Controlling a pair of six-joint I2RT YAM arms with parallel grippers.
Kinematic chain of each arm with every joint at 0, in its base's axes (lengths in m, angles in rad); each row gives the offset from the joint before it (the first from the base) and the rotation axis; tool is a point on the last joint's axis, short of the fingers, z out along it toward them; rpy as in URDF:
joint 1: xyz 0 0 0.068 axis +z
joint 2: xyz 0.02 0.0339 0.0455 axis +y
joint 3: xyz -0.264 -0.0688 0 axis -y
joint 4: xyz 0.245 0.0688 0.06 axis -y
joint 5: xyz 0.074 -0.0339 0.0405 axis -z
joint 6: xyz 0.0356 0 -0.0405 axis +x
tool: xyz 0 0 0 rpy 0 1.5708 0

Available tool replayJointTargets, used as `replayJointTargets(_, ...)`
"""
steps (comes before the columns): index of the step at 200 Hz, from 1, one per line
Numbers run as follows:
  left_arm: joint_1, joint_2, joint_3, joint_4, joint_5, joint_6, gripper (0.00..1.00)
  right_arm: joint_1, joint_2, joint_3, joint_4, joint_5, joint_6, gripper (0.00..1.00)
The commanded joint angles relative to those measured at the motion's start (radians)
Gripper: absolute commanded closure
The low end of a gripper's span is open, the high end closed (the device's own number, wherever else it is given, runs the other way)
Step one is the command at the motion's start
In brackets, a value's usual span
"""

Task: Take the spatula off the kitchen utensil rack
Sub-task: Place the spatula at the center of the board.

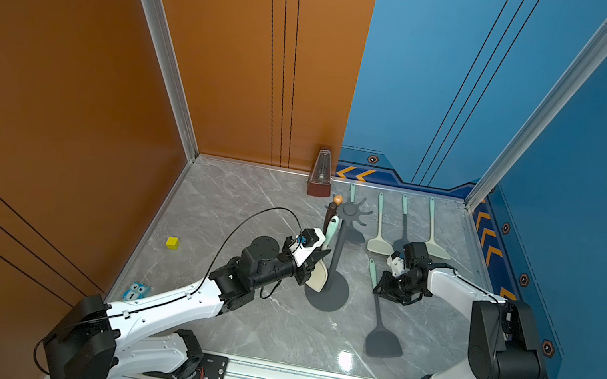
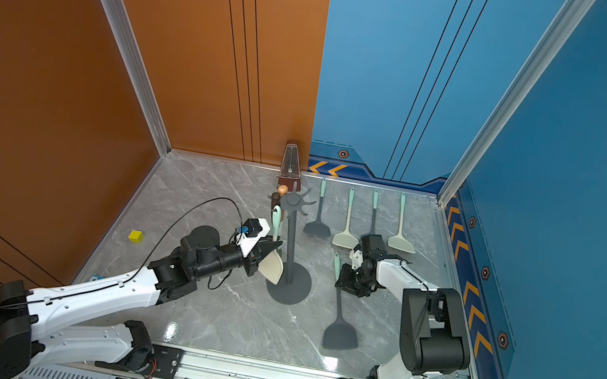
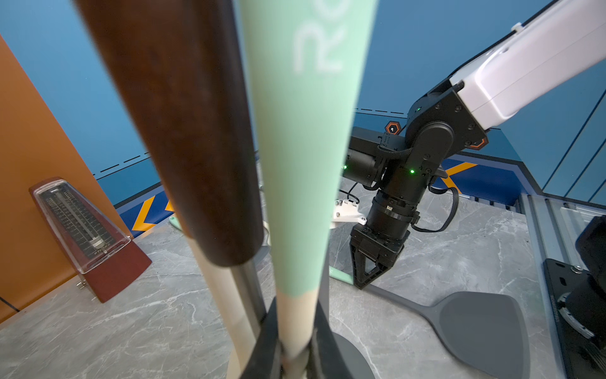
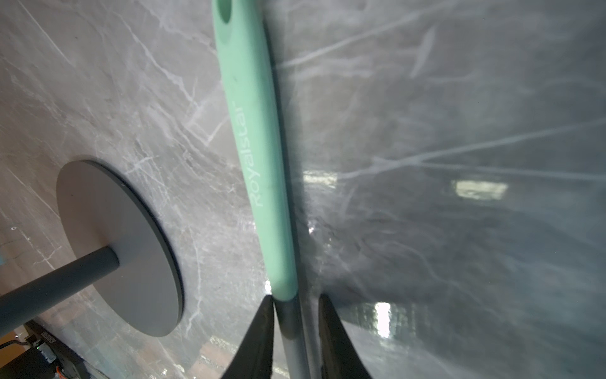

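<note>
The dark grey kitchen utensil rack point(image 1: 336, 255) stands mid-table on its disc base point(image 4: 111, 242). A spatula point(image 1: 332, 227) with a mint handle and a cream blade hangs from the rack's crown point(image 2: 293, 200). My left gripper point(image 1: 316, 262) is shut on its cream neck point(image 3: 295, 325), just above the blade. Right of the rack, a dark grey spatula point(image 1: 384, 342) with a mint handle point(image 4: 259, 147) lies flat on the table. My right gripper point(image 4: 295, 315) straddles its shaft, open, with one finger at the shaft and a gap at the other.
A brown wooden-handled utensil point(image 3: 183, 131) hangs on the rack beside the held spatula. Several more spatulas point(image 1: 380, 242) lie at the back right. A metronome point(image 1: 321, 176) stands at the back wall. A yellow cube point(image 1: 172, 242) and a small blue owl point(image 1: 137, 291) sit at the left.
</note>
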Motion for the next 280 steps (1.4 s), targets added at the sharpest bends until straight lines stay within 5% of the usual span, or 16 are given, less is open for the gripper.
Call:
replayJointTargets(1,-0.007,-0.034,-0.004,0.060,-0.003,-0.010,0.88,-0.001,-0.085,0.023,-0.058,0.068,-0.005,0.74)
replayJointTargets(114,-0.007,-0.136,-0.021,0.061,-0.021,-0.021,0.90,0.021,-0.418,0.088,-0.052,0.097,0.002,0.72)
replayJointTargets(280,-0.012,-0.172,0.049,0.061,0.000,-0.043,0.87,0.205,-0.585,0.033,0.311,0.010,-0.063,0.62)
